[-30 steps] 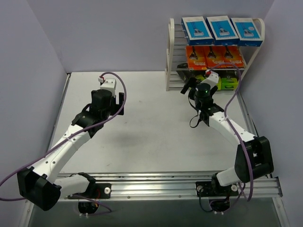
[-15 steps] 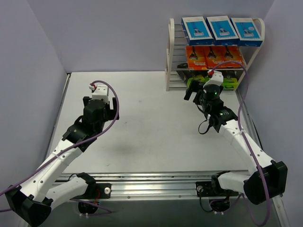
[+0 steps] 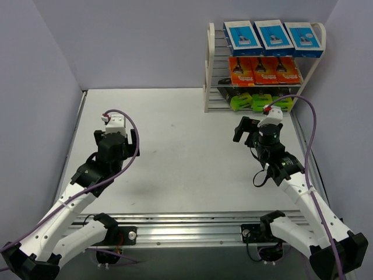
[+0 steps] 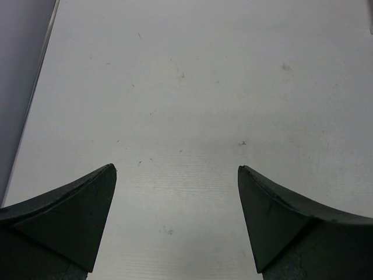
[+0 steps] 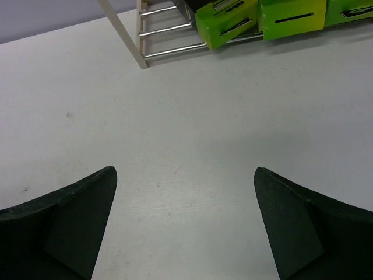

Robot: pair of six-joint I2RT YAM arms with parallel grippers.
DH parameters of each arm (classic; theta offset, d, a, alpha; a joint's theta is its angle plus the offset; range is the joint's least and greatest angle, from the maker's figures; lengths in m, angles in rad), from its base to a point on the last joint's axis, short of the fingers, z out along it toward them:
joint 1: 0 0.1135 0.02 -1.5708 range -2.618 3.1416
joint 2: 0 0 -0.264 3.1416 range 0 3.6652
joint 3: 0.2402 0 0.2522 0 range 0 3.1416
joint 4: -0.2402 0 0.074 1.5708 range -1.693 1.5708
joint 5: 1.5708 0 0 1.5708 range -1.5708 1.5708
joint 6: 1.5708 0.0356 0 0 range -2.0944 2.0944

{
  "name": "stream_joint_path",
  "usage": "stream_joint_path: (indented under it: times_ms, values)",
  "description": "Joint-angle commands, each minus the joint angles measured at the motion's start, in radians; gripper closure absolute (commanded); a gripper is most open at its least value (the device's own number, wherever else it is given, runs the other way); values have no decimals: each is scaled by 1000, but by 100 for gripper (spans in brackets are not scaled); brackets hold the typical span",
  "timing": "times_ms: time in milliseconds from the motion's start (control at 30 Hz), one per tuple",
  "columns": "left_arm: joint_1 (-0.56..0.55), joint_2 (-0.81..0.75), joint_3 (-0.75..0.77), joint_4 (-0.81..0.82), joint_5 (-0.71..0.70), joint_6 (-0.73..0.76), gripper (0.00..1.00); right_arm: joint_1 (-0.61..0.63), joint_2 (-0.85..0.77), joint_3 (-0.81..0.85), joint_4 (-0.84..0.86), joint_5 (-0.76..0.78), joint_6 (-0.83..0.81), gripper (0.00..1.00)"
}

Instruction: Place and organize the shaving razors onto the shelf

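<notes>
Both my arms have pulled back from the shelf (image 3: 208, 70). My left end effector (image 3: 115, 136) and right end effector (image 3: 248, 129) gape wide, holding nothing, over the worktop (image 3: 186, 151), likely because all nine shaving razors (image 3: 263, 70) already sit colour-sorted on its tiers.

A pale grey-white surface (image 3: 186, 151) fills the middle of the top view, lightly speckled with small dark marks. A plain lavender-grey back wall (image 3: 145, 41) rises along its far edge, with a left wall (image 3: 35, 116) and a right wall (image 3: 347, 87) of the same colour at its sides. Along the surface's near edge runs a silvery metal rail (image 3: 192, 224), and the light is soft and even, casting only faint shadows.
</notes>
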Motion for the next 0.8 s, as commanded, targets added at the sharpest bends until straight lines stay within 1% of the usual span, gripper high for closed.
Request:
stream_joint_path:
  times_ms: [0,167,400,533,767]
  values:
    - [0,20,-13,25,-43,5,6,6,-13,-6,25,25,-7,0]
    - [-7,43,-15,30,-38,8,6,8,53,43,-62,52,18,0]
    - [-30,14,-2,10,-43,2,6,19,62,30,-47,45,18,0]
    - [-46,3,10,-10,-72,-4,6,19,73,33,-35,42,21,0]
    - [-46,14,27,-33,-68,-6,6,19,119,54,-68,43,24,0]
